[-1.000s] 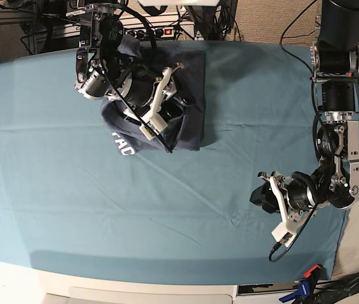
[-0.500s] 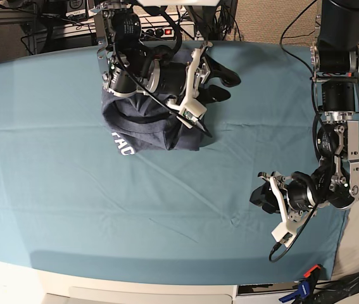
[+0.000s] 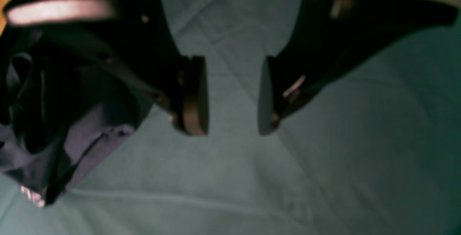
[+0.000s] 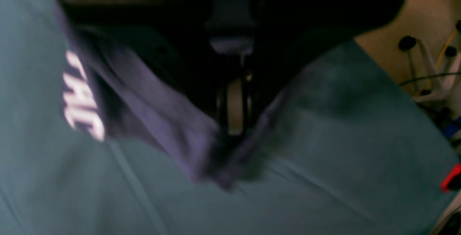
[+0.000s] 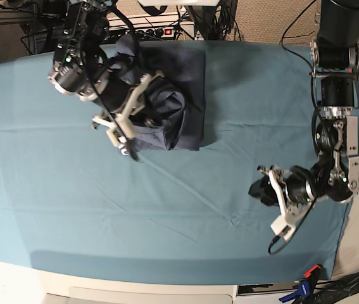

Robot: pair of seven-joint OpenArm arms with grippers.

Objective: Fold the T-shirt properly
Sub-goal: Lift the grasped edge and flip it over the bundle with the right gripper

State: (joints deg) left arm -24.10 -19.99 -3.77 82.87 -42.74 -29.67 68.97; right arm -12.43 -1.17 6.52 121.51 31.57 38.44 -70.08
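Teal table cloth [image 5: 71, 209] carries the T-shirt [image 5: 188, 82] near its far edge; right gripper [image 4: 234, 119] is shut above it, left gripper [image 3: 232, 98] gapes.

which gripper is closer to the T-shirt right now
Right. The right gripper is in the air over the T-shirt, jaws shut with its fabric lying beyond them in the wrist view. The left gripper hovers open over bare table cloth, well away from it.

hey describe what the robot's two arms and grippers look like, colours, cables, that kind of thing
Both arms are black cylindrical segments joined by silver metal brackets. The left gripper and the right gripper each have black fingers on a white bracket, with a thin black cable looping alongside. The left wrist view shows flat dark finger pads.
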